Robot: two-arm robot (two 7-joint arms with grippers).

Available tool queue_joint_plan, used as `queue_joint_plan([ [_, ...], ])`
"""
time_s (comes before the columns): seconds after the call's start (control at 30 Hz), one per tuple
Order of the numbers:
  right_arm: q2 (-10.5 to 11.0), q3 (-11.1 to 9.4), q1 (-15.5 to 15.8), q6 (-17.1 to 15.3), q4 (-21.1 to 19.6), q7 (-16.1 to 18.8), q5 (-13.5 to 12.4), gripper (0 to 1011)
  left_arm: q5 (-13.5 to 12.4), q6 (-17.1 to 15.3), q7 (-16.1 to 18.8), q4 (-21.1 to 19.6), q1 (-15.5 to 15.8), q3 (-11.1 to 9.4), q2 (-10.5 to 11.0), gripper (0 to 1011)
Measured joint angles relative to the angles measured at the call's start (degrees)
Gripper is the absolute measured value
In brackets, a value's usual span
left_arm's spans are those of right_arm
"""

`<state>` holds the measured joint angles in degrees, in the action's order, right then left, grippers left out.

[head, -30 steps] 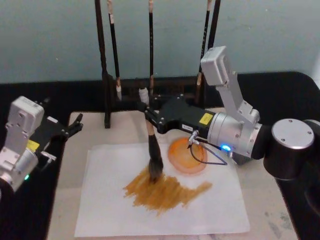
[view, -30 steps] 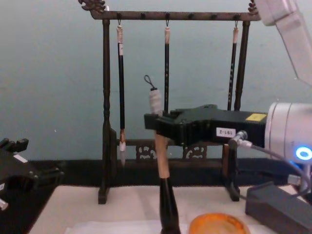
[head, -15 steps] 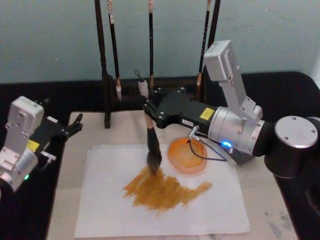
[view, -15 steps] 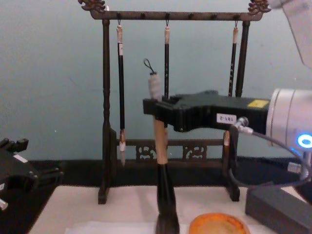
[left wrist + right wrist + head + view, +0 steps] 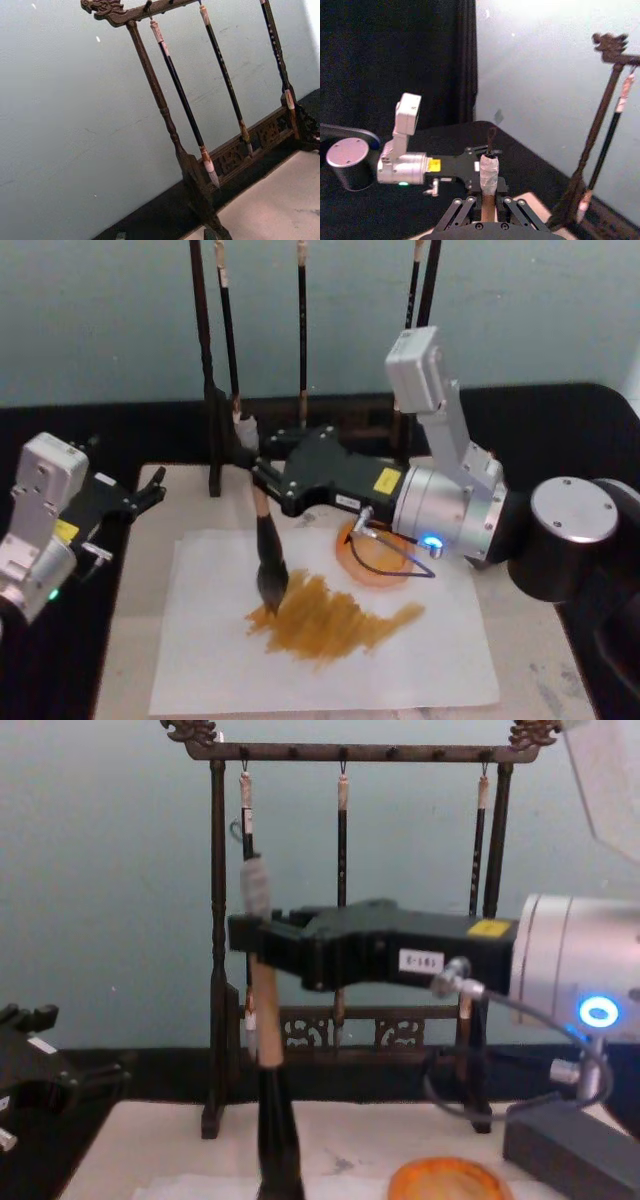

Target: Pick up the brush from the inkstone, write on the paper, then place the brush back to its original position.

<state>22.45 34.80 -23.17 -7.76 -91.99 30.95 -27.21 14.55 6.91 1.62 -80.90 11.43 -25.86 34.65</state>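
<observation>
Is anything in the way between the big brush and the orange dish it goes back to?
No. The right pincer holds the brush over the paper; nothing lies between it and the dish.

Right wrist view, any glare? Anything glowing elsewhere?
Right wrist view: the wall washes out white up top, above the brush held in the right gripper. Head view: a blue light glows on the right arm; left gripper idle at left. Chest view: that light shows a halo.

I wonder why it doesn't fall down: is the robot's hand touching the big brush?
Touching. The right wrist view shows the right gripper clamped on the brush handle from both sides, with no gap.
</observation>
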Motion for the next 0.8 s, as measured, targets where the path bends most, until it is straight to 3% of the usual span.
queue_joint_plan([
  [0.3, -0.29, 1.17, -0.25, -0.66, 1.38, 0.71, -1.07, 160, 0.00, 0.00, 0.00, 0.00, 0.00, 0.00, 0.00, 1010],
  [0.8, 0.91, 0.51, -0.53, -0.84, 2.35, -0.69, -0.88, 160, 0.00, 0.00, 0.00, 0.00, 0.00, 0.00, 0.00, 1010],
])
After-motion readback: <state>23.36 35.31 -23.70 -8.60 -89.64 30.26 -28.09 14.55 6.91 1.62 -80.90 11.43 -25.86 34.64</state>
